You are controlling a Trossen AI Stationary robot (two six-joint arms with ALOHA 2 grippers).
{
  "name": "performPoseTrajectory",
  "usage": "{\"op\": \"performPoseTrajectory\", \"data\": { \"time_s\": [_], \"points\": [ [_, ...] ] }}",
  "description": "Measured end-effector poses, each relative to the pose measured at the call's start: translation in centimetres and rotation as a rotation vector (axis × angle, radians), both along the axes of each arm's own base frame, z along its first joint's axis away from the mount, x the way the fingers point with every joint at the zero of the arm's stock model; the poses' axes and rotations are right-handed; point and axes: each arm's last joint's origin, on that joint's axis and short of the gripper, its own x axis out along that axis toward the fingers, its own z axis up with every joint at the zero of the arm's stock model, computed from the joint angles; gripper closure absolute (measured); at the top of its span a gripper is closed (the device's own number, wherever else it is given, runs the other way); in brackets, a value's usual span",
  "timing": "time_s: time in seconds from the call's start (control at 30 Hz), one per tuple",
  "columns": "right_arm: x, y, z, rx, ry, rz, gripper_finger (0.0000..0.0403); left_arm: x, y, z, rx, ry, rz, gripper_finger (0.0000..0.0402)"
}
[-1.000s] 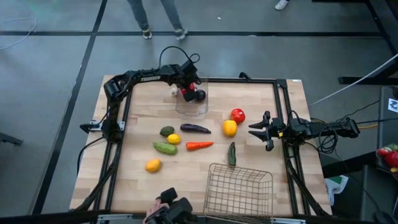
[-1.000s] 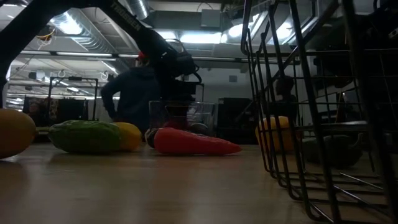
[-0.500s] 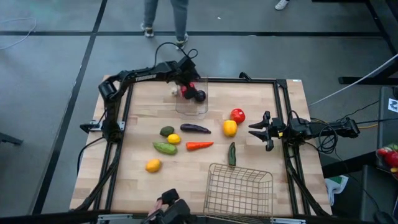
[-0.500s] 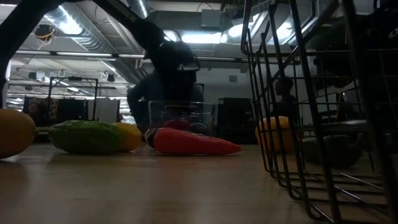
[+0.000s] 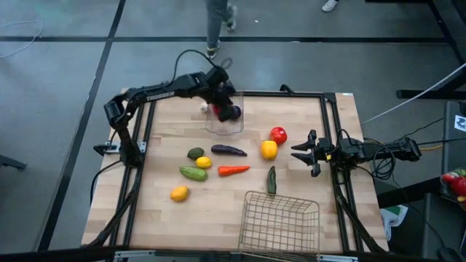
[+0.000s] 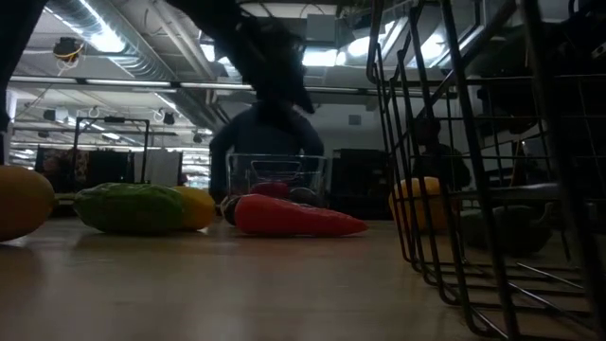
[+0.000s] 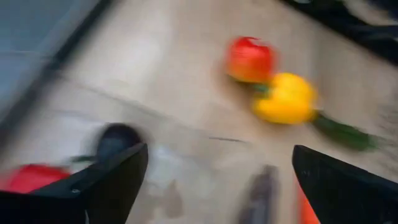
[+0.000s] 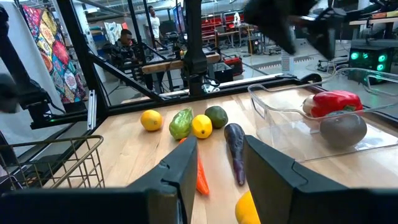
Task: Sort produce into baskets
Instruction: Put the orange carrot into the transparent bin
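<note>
The clear bin (image 5: 224, 122) stands at the table's far edge and holds a red pepper (image 8: 329, 101), a dark round fruit (image 8: 339, 129) and a white piece (image 8: 308, 106). My left gripper (image 5: 222, 98) hangs open and empty above the bin; its wrist view (image 7: 217, 186) looks down past the bin. Loose produce lies mid-table: a tomato (image 5: 278, 135), a yellow pepper (image 5: 269, 150), an eggplant (image 5: 228, 151), a carrot (image 5: 233, 170), a cucumber (image 5: 271, 180) and others. The wire basket (image 5: 280, 222) stands at the near edge. My right gripper (image 5: 302, 153) waits open at the right.
A dark green fruit (image 5: 195, 153), a lemon (image 5: 204, 162), a green vegetable (image 5: 193, 173) and an orange fruit (image 5: 179, 193) lie left of centre. A black frame (image 5: 331, 131) borders the table. A person's legs (image 5: 218, 18) show on the floor beyond the far edge.
My left gripper has risen from the clear bin, as the low view shows, and its arm's elbow has swung toward the table's left. The produce in the bin stays put. The person beyond the far edge has walked on.
</note>
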Motion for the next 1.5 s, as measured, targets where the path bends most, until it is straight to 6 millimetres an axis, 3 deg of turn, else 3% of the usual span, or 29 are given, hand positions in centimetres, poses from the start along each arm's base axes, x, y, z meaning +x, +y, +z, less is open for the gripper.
{"op": "performPoseTrajectory", "data": {
  "time_s": [0.37,0.67,0.97,1.5],
  "points": [
    [0.0,0.0,0.0,0.0,0.0,0.0,0.0276,3.0,-11.4,-1.0,-0.026,0.138,-0.307,0.0007],
    [0.0,0.0,0.0,0.0,0.0,0.0,0.0276,4.4,-18.3,-2.5,0.213,0.244,-0.258,0.0007],
    [0.0,0.0,0.0,0.0,0.0,0.0,0.0276,5.5,-20.5,-6.2,0.155,0.347,-0.196,0.0039],
    [0.0,0.0,0.6,0.011,-0.064,0.0,0.0276,6.7,-20.8,-11.6,0.155,0.484,-0.206,0.0066]
  ]
}}
